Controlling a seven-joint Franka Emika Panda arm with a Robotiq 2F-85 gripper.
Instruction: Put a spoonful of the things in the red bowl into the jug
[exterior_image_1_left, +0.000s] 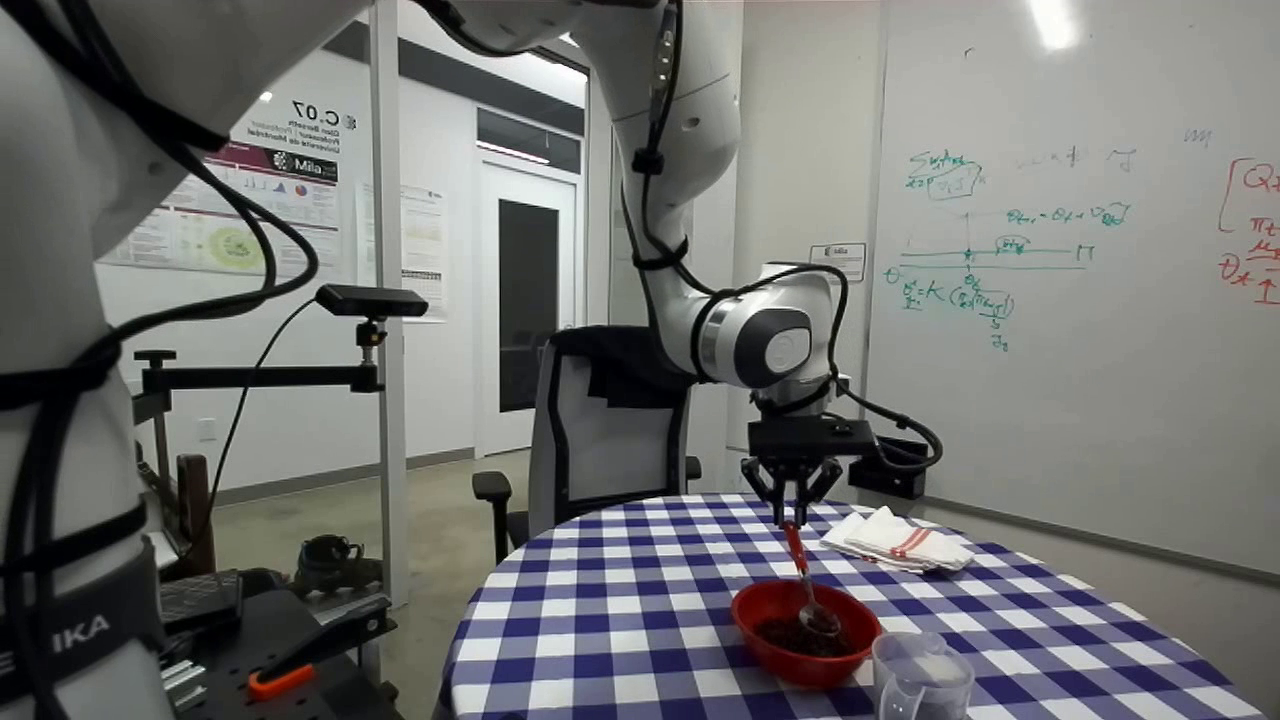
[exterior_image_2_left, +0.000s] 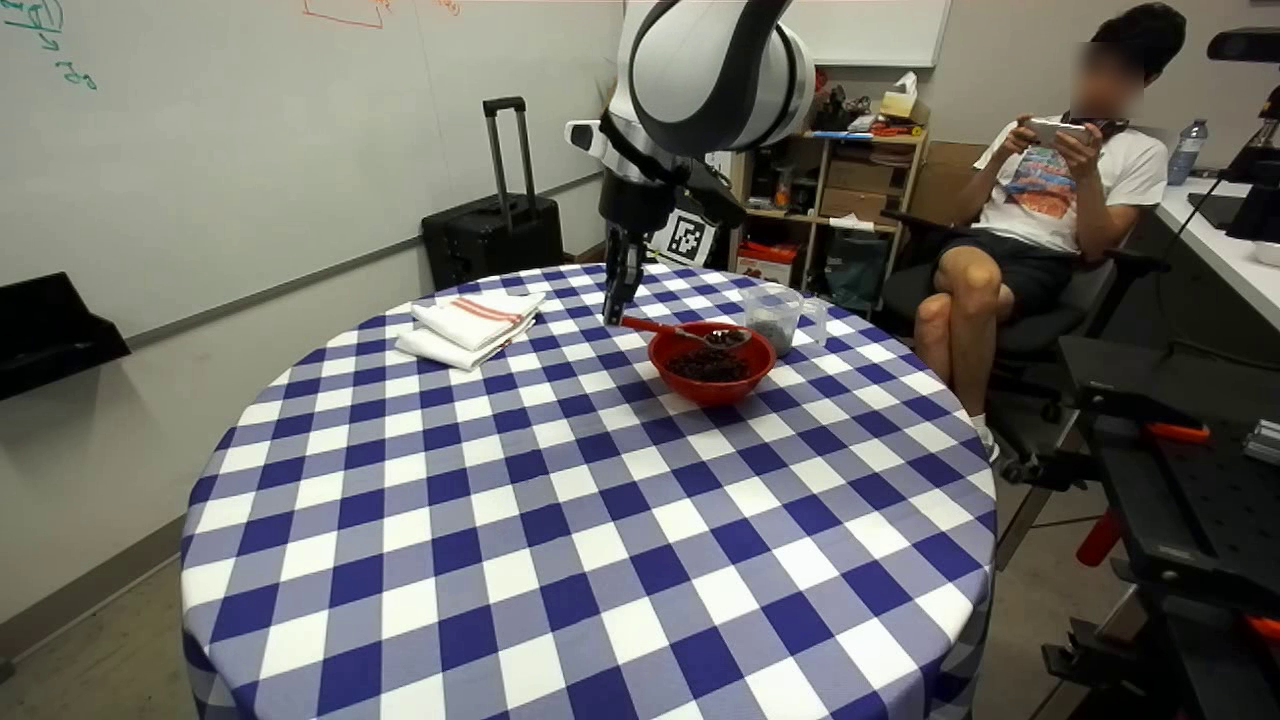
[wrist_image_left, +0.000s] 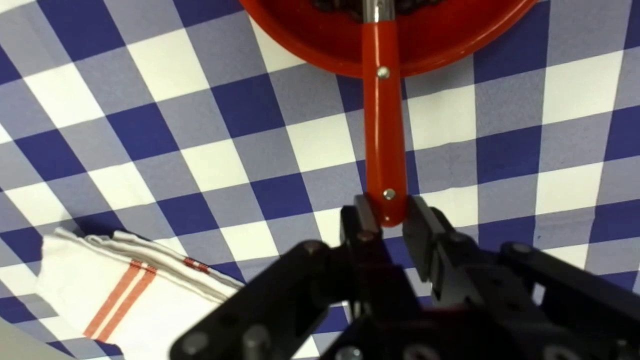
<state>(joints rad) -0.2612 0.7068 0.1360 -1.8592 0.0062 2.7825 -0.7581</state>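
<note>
The red bowl stands on the checkered table and holds small dark pieces. It also shows in the wrist view, cut off at the top. My gripper is shut on the end of the red handle of a metal spoon. The spoon also shows in both exterior views. Its head is over the bowl, within the rim, and dark pieces appear to lie in it. The clear jug stands right beside the bowl; its lower part looks greyish in an exterior view. The jug is out of the wrist view.
A folded white cloth with red stripes lies on the table near the gripper, also in the wrist view. A chair stands at the table's edge. A whiteboard is on the wall. A person sits beyond the table.
</note>
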